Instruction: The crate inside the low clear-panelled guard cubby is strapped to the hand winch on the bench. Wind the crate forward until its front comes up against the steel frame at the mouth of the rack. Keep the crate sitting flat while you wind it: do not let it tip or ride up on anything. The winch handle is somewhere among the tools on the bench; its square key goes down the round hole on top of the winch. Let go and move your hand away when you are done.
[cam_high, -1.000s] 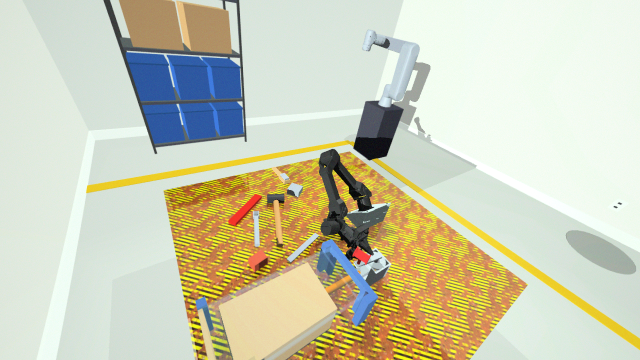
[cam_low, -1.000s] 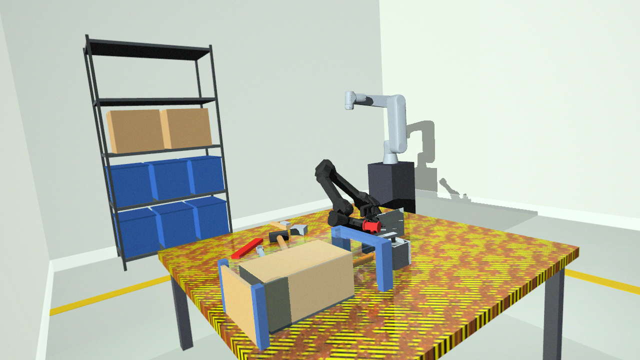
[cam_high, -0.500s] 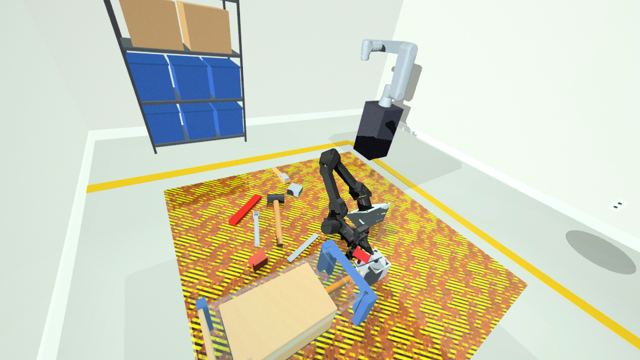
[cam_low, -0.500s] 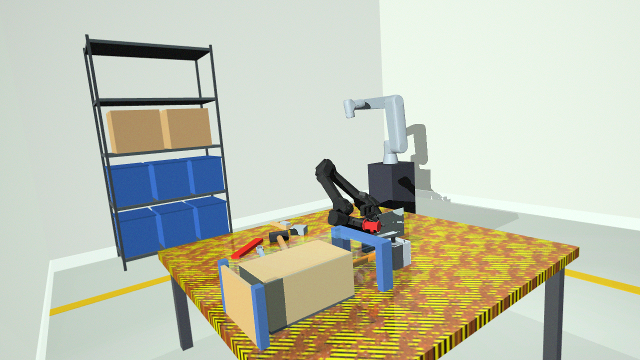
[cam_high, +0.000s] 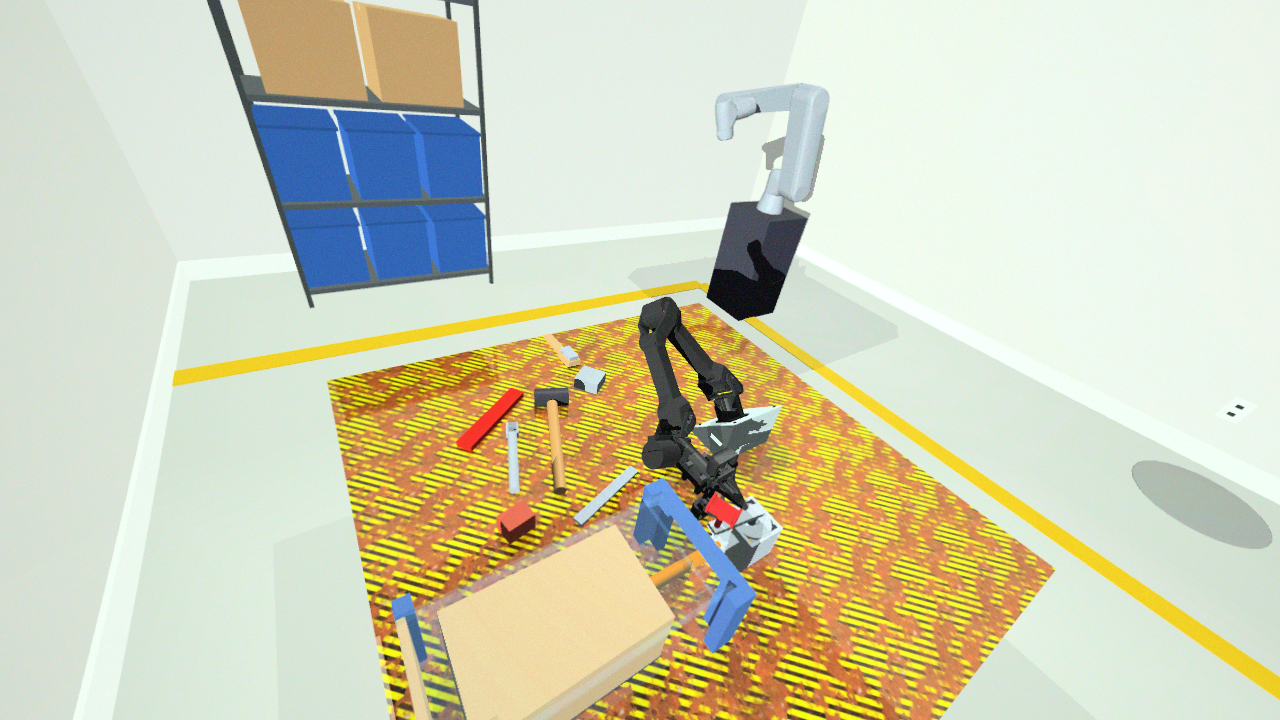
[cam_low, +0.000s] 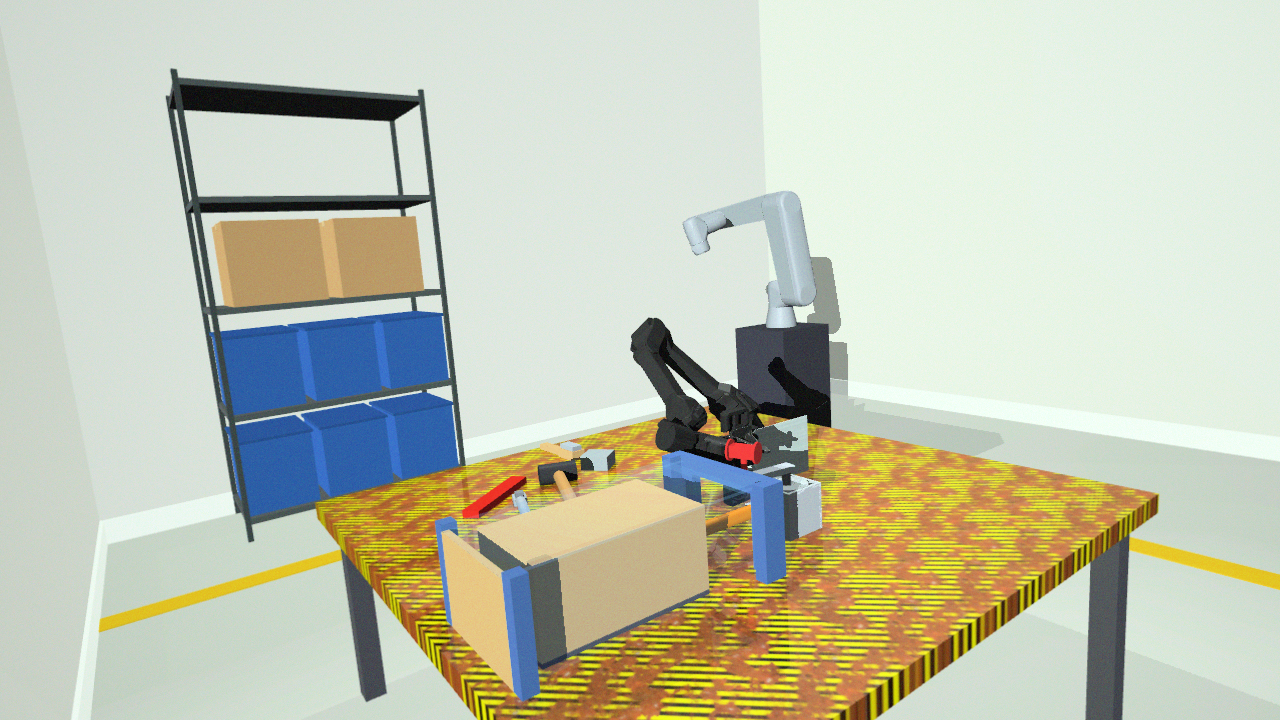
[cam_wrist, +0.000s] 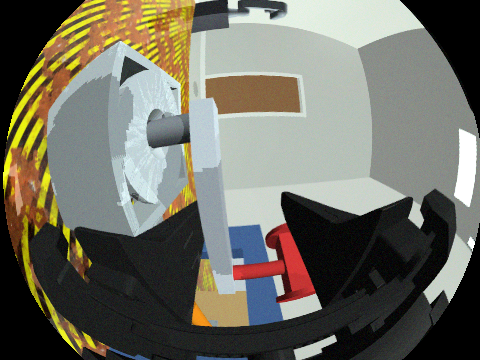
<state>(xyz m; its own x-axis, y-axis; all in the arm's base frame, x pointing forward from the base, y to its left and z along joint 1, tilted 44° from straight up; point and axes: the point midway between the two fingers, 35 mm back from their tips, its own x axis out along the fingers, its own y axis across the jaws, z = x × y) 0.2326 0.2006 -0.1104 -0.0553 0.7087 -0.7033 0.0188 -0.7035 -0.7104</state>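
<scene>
The gripper stood about half open, its 2 fingers around the red-knobbed handle on the winch, clamping nothing. The crate lay flat at near left, its front short of the blue frame.

The black arm is bent sharply; its claw stands partly open.
</scene>
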